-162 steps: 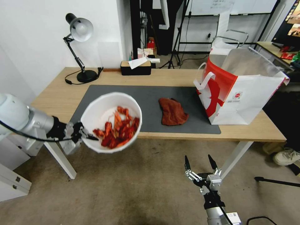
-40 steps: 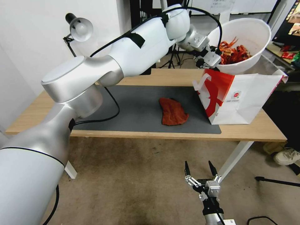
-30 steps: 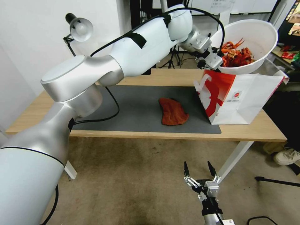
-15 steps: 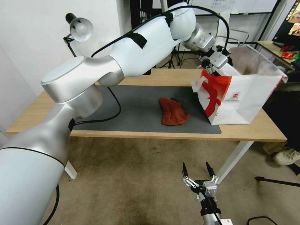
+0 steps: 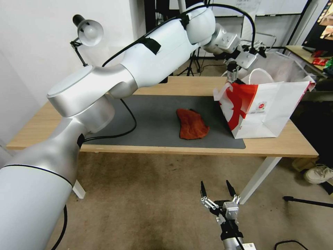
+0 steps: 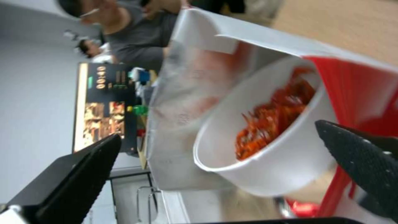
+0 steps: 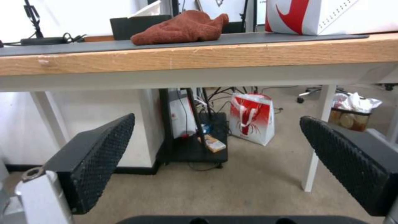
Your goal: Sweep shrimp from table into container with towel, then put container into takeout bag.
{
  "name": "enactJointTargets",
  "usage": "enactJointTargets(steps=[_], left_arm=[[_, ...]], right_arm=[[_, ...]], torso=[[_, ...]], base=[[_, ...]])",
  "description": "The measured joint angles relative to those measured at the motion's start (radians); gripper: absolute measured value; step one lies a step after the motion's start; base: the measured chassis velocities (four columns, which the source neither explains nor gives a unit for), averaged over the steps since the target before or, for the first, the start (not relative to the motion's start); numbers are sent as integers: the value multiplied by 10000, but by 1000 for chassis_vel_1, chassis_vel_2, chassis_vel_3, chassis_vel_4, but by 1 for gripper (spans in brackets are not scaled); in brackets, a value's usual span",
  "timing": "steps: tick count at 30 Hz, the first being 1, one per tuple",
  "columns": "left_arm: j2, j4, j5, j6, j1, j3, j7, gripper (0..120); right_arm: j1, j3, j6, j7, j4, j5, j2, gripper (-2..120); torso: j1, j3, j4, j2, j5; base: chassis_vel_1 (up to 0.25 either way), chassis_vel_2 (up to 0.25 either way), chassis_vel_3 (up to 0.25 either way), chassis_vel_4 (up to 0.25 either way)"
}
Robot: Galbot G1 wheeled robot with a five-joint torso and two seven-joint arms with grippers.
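The white takeout bag (image 5: 270, 107) with red panels stands open at the right end of the table (image 5: 166, 83). In the left wrist view the white container (image 6: 269, 168) full of orange-red shrimp (image 6: 269, 118) sits inside the bag (image 6: 365, 90). My left gripper (image 5: 247, 60) hovers just above the bag's mouth, open, its fingers spread wide on either side of the bowl (image 6: 217, 132) without touching it. The rust-red towel (image 5: 191, 124) lies crumpled on the dark mat. My right gripper (image 5: 215, 189) hangs open below the table's front edge, facing the towel (image 7: 182, 26).
A grey mat (image 5: 152, 114) covers the table's middle, and a desk lamp (image 5: 86, 31) stands at the back left. My left arm spans the table above it. Under the table (image 7: 207, 56) a second small red-and-white bag (image 7: 251, 121) sits on the carpet.
The left gripper carried the bowl of shrimp over the bag, lowered it inside and let go. Its fingers are now open above the bag. The right gripper drifted slightly.
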Motion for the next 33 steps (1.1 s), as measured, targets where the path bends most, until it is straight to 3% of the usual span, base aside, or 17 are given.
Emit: enactJointTargets(steps=[5, 6, 7, 8, 9, 12, 13, 15, 16, 18, 20, 23, 25, 29, 30, 31, 33], left_arm=[[406, -357, -2198, 1517, 433, 577, -1814, 115], [406, -357, -2198, 1517, 433, 577, -1814, 115], [514, -539, -2863, 1884, 527, 804, -2400, 115], [741, -961, -4482, 2715, 727, 1234, -3679, 114], [741, -961, -4482, 2715, 727, 1234, -3679, 114], [1034, -1706, -7138, 4315, 1163, 1347, -5592, 111], [1034, -1706, -7138, 4315, 1163, 1347, -5592, 111], [1266, -2531, -9790, 6018, 1506, 1163, -8376, 105], [1266, -2531, -9790, 6018, 1506, 1163, -8376, 105], [1468, -3115, -11155, 7048, 1783, 715, -10024, 101], [1744, -3618, -11623, 7373, 2043, 463, -10614, 101], [2183, -4131, -11712, 7220, 2354, 332, -10738, 100], [2837, -4930, -11687, 6686, 2879, 127, -10877, 100], [3384, -5589, -11679, 6180, 3402, -167, -11295, 100], [3907, -6261, -11638, 5890, 3894, -474, -11498, 100], [3907, -6261, -11638, 5890, 3894, -474, -11498, 100], [4549, -7091, -11451, 5566, 4571, -916, -11706, 100]], right_arm=[[-5, 7, 0, 3, -4, 3, 0, 100], [-5, 7, 0, 3, -4, 3, 0, 100], [-5, 11, 0, 5, -8, 3, 0, 100], [-14, 11, 0, 5, -14, 3, 1, 100], [-14, 11, 0, 5, -14, 3, 1, 100], [-18, 11, 1, 5, -18, 3, 0, 100], [-18, 11, 1, 5, -18, 3, 0, 100], [-18, 10, 11, 3, -38, 3, -2, 100], [-18, 10, 11, 3, -38, 3, -2, 100], [-16, -15, 15, -1, -46, 3, -6, 100], [-6, -34, 17, -4, -48, 3, -7, 100], [7, -64, 17, -7, -56, 3, -8, 100], [19, -140, 17, -9, -86, -1, 0, 100], [27, -216, 17, -9, -107, -18, 19, 100], [42, -270, 17, -10, -119, -47, 43, 100], [42, -270, 17, -10, -119, -47, 43, 100], [42, -294, 18, -4, -124, -82, 76, 100]], torso=[[0, 0, 2, 0, -1], [0, 0, 2, 0, -1], [0, 0, 3, -1, -1], [1, 1, 3, 0, -1], [1, 1, 3, 0, -1], [0, 1, 1, 0, 0], [0, 1, 1, 0, 0], [0, 1, 0, 0, 0], [0, 1, 0, 0, 0], [0, 0, 2, 0, -1], [0, 0, -1, 0, -1], [0, 1, -1, 0, -1], [0, 0, 3, 0, -3], [0, 0, 3, 0, -3], [0, 0, -3, 0, -2], [0, 0, -3, 0, -2], [1, 0, 4, 0, -2]], base=[[0, 0, 0, 0], [0, 0, 0, 0], [0, 0, 0, 0], [0, 0, 0, 0], [0, 0, 0, 0], [0, 0, 0, 0], [0, 0, 0, 0], [0, 0, 0, 0], [0, 0, 0, 0], [0, 0, 0, 0], [0, 0, 0, 0], [0, 0, 0, 0], [0, 0, 0, 0], [0, 0, 0, 0], [0, 0, 0, 0], [0, 0, 0, 0], [0, 0, 0, 0]])
